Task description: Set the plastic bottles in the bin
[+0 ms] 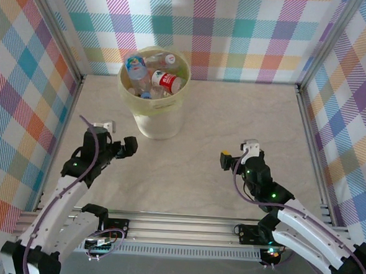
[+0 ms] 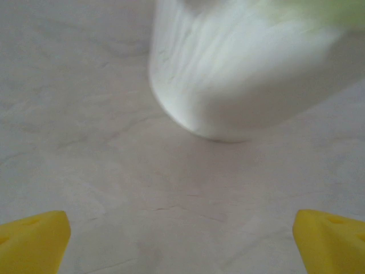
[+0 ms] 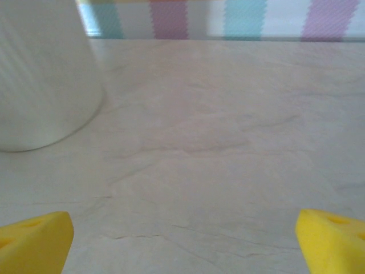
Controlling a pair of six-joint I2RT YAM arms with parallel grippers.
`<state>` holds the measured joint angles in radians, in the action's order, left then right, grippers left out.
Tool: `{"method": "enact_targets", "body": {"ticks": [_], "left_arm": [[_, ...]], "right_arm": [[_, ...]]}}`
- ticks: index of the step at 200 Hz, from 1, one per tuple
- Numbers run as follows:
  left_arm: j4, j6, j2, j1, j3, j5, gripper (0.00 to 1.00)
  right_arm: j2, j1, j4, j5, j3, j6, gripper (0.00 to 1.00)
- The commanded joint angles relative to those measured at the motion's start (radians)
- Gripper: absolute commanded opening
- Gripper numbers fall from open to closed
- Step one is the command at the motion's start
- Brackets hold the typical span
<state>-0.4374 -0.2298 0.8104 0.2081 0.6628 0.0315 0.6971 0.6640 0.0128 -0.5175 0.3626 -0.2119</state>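
While the left gripper and right gripper are hanging released and empty, the plastic bottles are apparently all lying inside the bin, which is standing upright ahead of the nearer left one.

I see the bin as smooth pale plastic with a soft shine; in the right wrist view its wall has fine vertical ribs. The plastic bottles inside it are clear and glossy. The table looks matt, like pale veined stone. The front rail is brushed metal.
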Motion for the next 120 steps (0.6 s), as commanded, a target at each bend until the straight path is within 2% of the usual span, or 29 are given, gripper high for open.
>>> {"method": "enact_targets", "body": {"ticks": [1, 29, 50, 73, 90, 98, 120], "left_arm": [[0.197, 0.050, 0.035, 0.006, -0.051, 0.158, 1.00], [0.456, 0.195, 0.092, 0.002, -0.173, 0.149, 1.00], [0.615, 0.219, 0.193, -0.011, -0.204, 0.184, 1.00], [0.806, 0.242, 0.332, -0.024, -0.224, 0.149, 1.00], [1.000, 0.247, 0.417, -0.028, -0.263, 0.147, 1.00], [0.967, 0.276, 0.438, -0.028, -0.240, 0.155, 1.00], [1.131, 0.329, 0.503, -0.055, -0.291, 0.118, 1.00]], "right_arm": [[0.008, -0.090, 0.134, 0.006, -0.013, 0.067, 1.00], [0.065, -0.256, 0.202, 0.083, -0.027, 0.092, 1.00], [0.129, -0.379, 0.252, 0.137, -0.034, 0.118, 1.00], [0.218, -0.483, 0.399, 0.184, -0.081, 0.135, 1.00], [0.303, -0.539, 0.556, 0.240, -0.121, 0.126, 1.00], [0.352, -0.557, 0.608, 0.258, -0.132, 0.125, 1.00], [0.496, -0.581, 0.792, 0.290, -0.141, 0.142, 1.00]]}}
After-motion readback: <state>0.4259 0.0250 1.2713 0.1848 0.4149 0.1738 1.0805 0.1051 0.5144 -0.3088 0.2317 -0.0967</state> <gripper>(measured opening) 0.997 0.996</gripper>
